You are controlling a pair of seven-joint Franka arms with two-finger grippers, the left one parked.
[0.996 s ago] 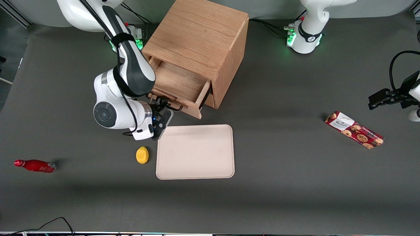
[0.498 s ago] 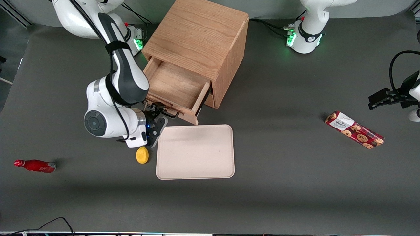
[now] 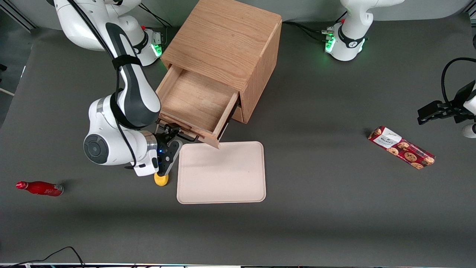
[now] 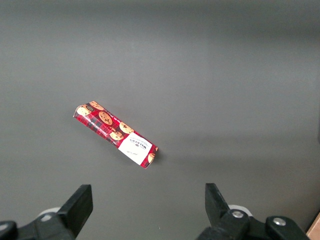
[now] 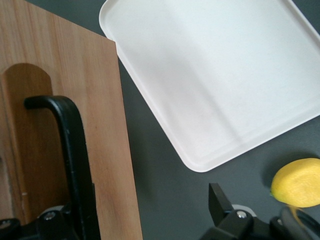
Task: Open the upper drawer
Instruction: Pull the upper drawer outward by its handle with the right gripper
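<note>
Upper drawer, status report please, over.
Gripper at the dark bar handle. Upper drawer pulled well out of the cabinet, tray bare. Its front corner overhangs the cream tray; lemon beside the wrist.

The upper drawer [image 3: 195, 102] stands pulled out of the cabinet [image 3: 227, 48] toward the front camera, its front corner reaching over the edge of the tray [image 3: 221, 173], which lies on the surface [image 3: 316, 186] nearer the camera. The gripper [image 3: 171, 131] sits at the drawer's handle [image 5: 75, 160]. A lemon [image 3: 161, 179] lies just beside the tray, a bottle [image 3: 39, 188] toward the working arm's end, and a biscuit packet [image 3: 401, 147] toward the parked arm's end.
</note>
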